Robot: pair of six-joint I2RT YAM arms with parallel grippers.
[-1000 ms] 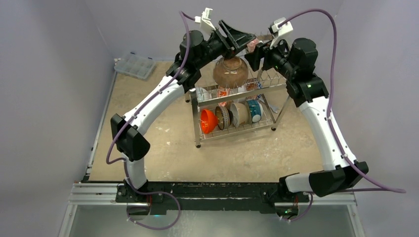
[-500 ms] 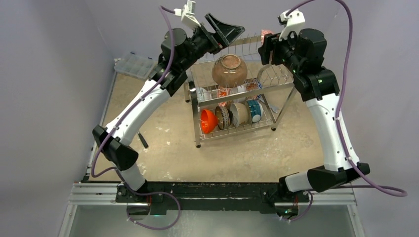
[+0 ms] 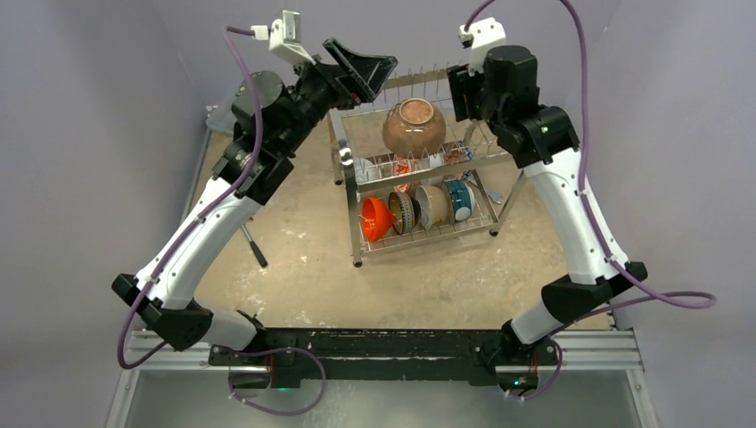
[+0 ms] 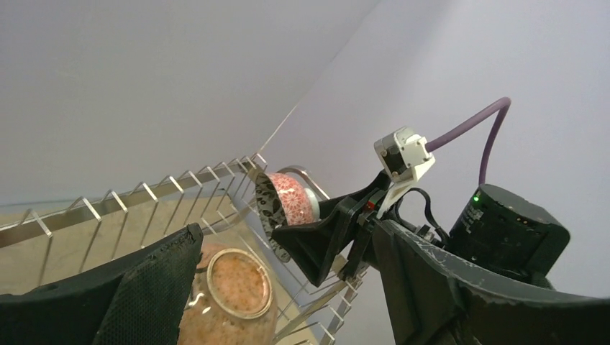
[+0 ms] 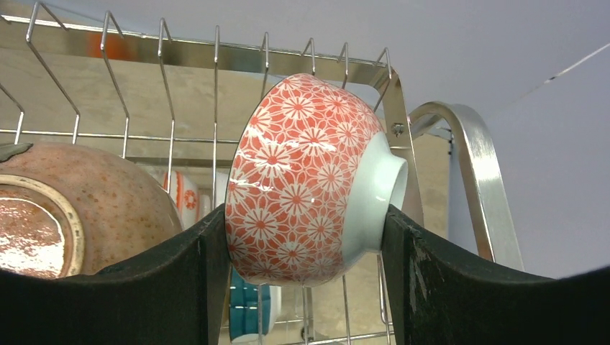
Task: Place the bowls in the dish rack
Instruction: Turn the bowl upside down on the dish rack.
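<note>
The red floral bowl stands on its edge between the fingers of the right gripper; its pale foot points to the right of the right wrist view and its open mouth faces left, so its axis runs roughly level; the fingers are pressed against it from both sides, one on the patterned wall near the rim and one under the foot ring, holding it at a moderate spread. It sits high at the right end of the upper tier of the dish rack, just in front of the upright prongs and beside the curved tubular end rail; whether it rests on the wires cannot be told.

The brown glazed bowl lies on the upper tier, just left of the red one, with its foot ring turned up towards the overhead camera and its mouth down into the rack. On the lower tier four bowls stand on edge in a row running left to right: the orange bowl, a dark patterned bowl, a white bowl and a teal bowl; the orange bowl's mouth faces left.

The left gripper hangs above the rack's far left corner with its fingers spread wide, holding nothing and apart from the brown bowl; the rack stands on the sandy table.
</note>
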